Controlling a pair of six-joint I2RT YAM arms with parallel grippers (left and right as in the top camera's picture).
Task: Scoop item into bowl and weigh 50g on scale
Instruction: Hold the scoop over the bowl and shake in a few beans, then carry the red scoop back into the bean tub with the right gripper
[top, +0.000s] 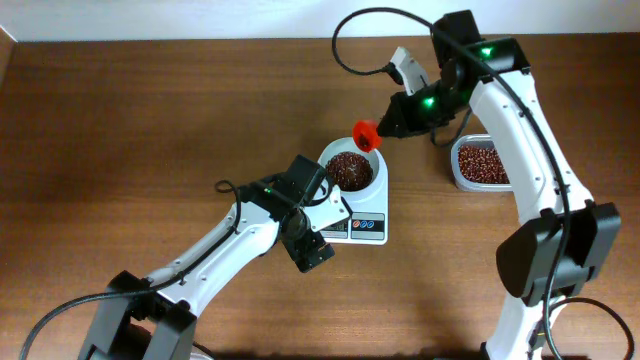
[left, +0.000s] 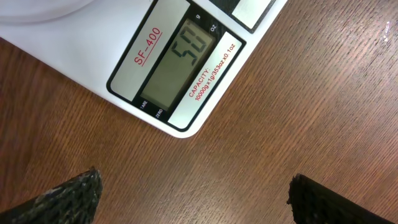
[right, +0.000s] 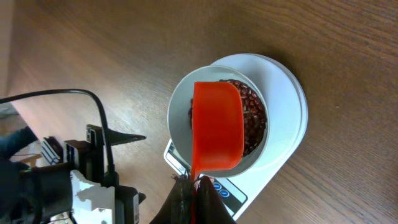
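Note:
The white bowl (top: 352, 170) holds red beans (top: 349, 169) and stands on the white scale (top: 366, 226). The scale's display (left: 180, 61) reads 50 in the left wrist view. My right gripper (top: 395, 122) is shut on the handle of an orange scoop (top: 367, 134), held over the bowl's far rim. In the right wrist view the scoop (right: 217, 127) hangs above the beans (right: 254, 121) in the bowl (right: 179, 118). My left gripper (left: 196, 190) is open and empty over the table just in front of the scale (left: 74, 43).
A clear plastic tub (top: 480, 163) of red beans sits to the right of the scale, under my right arm. My left arm stretches from the bottom left up to the scale's front. Black cables loop at the back.

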